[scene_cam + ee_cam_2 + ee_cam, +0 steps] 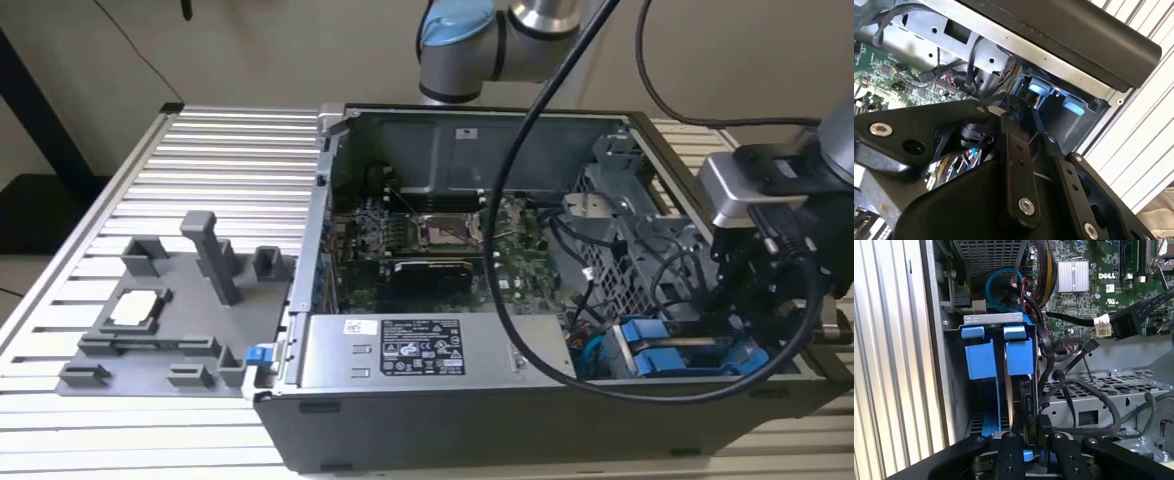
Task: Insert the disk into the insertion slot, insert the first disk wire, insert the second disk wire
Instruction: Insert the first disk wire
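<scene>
I'm looking at a slatted metal table (220, 150) carrying an open case (441, 440). A grey fixture (160, 335) is lying on it at the exterior view's left, and a plain pale wall (294, 50) is standing behind. The arm (467, 45) is arching over the case, its black cable (503, 220) draping across the board (534, 268).

The disk (1019, 356) is sitting in the slot (991, 319) at the case's corner, blue tabs showing. The gripper (1032, 436) is hanging right at the disk's edge, among dark wires (1089, 390). Black linkage and wiring are crowding that spot in both wrist views, so I'm not able to tell whether the claw is apart or clamped on anything.
</scene>
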Robot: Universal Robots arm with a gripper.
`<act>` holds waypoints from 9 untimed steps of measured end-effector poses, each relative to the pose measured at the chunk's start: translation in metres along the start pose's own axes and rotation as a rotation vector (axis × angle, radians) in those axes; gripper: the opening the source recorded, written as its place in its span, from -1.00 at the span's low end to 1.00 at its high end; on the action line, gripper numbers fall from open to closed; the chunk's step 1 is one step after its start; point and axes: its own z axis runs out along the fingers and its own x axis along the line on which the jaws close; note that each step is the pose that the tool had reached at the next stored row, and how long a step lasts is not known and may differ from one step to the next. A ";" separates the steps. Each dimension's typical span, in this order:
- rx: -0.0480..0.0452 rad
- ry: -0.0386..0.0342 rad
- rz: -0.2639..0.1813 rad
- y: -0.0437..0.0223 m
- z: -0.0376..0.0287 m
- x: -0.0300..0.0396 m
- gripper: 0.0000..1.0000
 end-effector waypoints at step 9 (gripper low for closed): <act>0.0000 0.0003 0.000 -0.0026 -0.0410 -0.0043 -0.47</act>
